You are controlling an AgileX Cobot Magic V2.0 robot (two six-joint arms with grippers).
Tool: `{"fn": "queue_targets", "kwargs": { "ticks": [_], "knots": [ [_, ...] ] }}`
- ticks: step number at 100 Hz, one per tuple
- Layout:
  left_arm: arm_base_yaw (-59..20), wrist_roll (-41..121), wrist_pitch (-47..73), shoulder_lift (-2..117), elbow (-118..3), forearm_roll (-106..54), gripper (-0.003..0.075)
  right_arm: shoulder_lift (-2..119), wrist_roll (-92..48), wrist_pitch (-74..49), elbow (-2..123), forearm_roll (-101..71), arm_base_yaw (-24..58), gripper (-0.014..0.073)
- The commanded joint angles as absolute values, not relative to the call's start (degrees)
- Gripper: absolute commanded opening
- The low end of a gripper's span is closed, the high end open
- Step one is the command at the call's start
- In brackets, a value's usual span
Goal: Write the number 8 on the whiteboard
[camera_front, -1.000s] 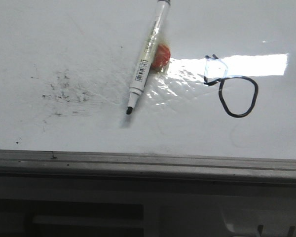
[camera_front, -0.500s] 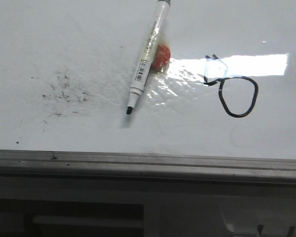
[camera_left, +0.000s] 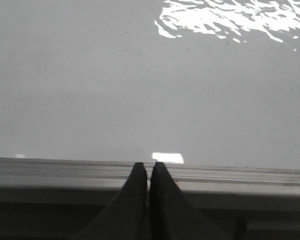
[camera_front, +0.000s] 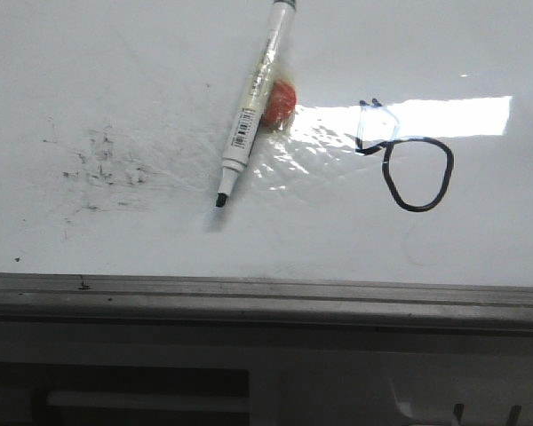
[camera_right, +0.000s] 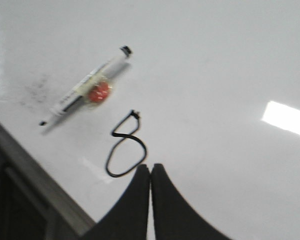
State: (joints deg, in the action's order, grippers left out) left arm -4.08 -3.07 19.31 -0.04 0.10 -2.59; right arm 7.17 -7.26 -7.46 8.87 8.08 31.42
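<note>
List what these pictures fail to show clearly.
- Front view: the marker has its far end cut off by the top edge.
- Front view: glare washes out the thin loop of the number 8.
- Right wrist view: blurred, so the marker's label is unreadable.
- Left wrist view: the whiteboard shows no drawing.

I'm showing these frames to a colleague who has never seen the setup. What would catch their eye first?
Probably the number 8, drawn in black on the right of the whiteboard, its bold oval loop beside a fainter angular one. Next, the uncapped marker lying diagonally near the middle, with a small red-orange piece at its barrel.
</note>
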Motion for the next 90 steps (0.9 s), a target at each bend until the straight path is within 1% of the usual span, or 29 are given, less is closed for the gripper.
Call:
{"fn": "queue_targets", "kwargs": {
  "ticks": [1, 21, 33, 36, 39, 67, 72, 90],
  "knots": [
    [-3.8, -3.6, 17.0, -1.8, 1.9, -2.5, -0.0020, 8.1, -6.8, 4.5, 6.3, 7.7, 24.1, -0.0043],
    [-3.8, -3.6, 17.0, -1.8, 1.9, -2.5, -0.0020, 8.1, -6.7, 5.9, 1.7, 5.0, 8.6, -0.0043],
    [-3.8, -3.6, 17.0, -1.8, 1.9, -2.5, -0.0020, 7.5, -6.7, 5.9, -0.9, 5.0, 3.1, -0.0043],
    [-3.8, -3.6, 17.0, -1.8, 1.9, -2.5, -0.0020, 7.1, -6.7, 5.9, -1.4, 5.0, 2.4, -0.0043],
    [-3.8, -3.6, 17.0, -1.8, 1.9, -2.5, -0.0020, 6.3, -6.7, 2.5, -1.3, 5.0, 2.1, -0.0043],
    [-3.8, -3.6, 17.0, -1.8, 1.9, -2.5, -0.0020, -1.9, -6.7, -12.7, -1.3, 5.4, 1.9, -0.0043],
    [-3.8, -3.6, 17.0, -1.8, 1.9, -2.5, -0.0020, -1.8, -6.7, -15.4, -1.3, 6.3, 1.9, -0.0043],
    [-3.8, -3.6, 17.0, -1.8, 1.9, -2.5, -0.0020, -1.7, -6.7, -16.8, -1.3, 6.5, 1.9, -0.0043]
  ]
}}
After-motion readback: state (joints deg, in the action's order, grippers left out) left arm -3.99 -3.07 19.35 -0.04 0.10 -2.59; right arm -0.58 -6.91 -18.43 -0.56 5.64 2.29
